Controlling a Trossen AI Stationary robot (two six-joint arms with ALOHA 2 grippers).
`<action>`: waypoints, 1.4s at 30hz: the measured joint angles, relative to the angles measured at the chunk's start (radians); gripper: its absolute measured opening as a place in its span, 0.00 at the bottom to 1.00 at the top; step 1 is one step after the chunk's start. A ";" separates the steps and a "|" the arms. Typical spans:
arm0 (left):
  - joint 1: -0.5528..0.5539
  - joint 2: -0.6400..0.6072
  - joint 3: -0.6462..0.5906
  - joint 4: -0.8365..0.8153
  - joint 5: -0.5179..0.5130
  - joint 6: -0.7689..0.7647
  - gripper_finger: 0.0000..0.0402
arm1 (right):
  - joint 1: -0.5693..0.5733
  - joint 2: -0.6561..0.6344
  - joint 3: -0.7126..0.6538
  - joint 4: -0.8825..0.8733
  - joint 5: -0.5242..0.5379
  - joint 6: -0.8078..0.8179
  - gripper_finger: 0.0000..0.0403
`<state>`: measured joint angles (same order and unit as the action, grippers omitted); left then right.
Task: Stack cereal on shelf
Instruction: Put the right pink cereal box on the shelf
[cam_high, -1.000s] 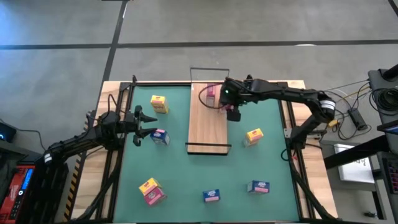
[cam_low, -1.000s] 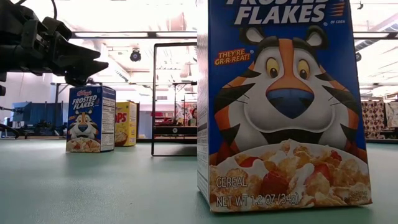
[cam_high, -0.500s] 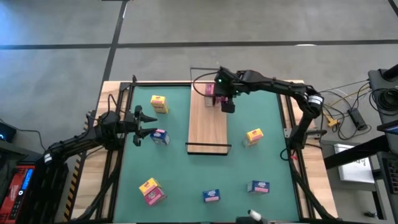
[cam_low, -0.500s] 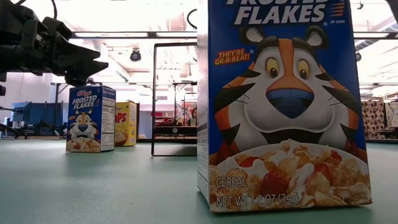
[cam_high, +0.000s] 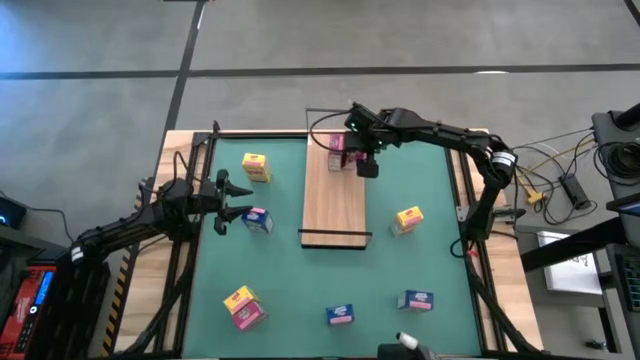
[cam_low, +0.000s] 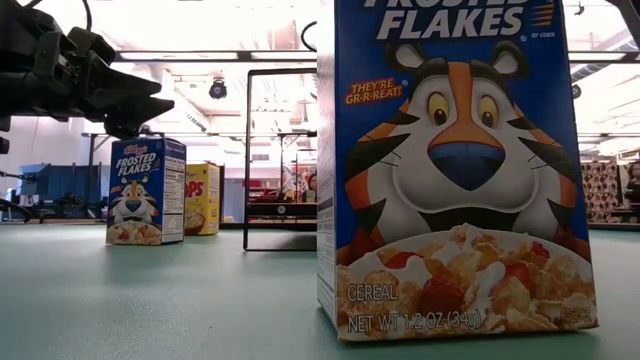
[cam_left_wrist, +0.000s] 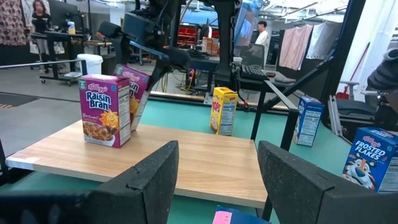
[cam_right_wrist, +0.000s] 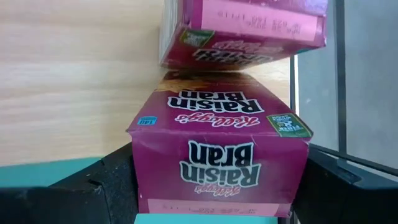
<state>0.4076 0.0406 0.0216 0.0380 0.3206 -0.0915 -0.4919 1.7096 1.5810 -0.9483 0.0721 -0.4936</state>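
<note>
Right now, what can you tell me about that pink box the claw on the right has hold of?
The pink box is a small cardboard Raisin Bran carton, magenta with white lettering. The right claw grips it by two opposite sides, a dark finger on each. It hangs tilted over the far end of the wooden shelf, beside a second Raisin Bran box standing upright there. Whether the two touch is unclear.

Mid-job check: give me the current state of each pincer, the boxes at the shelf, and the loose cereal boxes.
Right pincer: shut on a Raisin Bran box, over the shelf's far end.
Second Raisin Bran box: upright on the shelf.
Left pincer: open, empty, beside a blue box.
Other loose boxes: on the green table.
</note>
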 joint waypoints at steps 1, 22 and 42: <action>0.000 0.000 0.000 0.000 0.000 0.000 0.51 | 0.000 0.000 0.000 -0.005 0.002 -0.007 0.76; 0.000 0.000 0.000 0.000 0.000 0.000 0.51 | 0.000 0.003 0.077 -0.104 0.006 -0.038 0.76; 0.000 0.000 0.000 0.000 0.000 0.000 0.51 | -0.008 0.030 0.075 -0.117 0.033 -0.037 0.76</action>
<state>0.4074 0.0406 0.0214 0.0380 0.3210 -0.0917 -0.5003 1.7393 1.6558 -1.0648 0.1051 -0.5309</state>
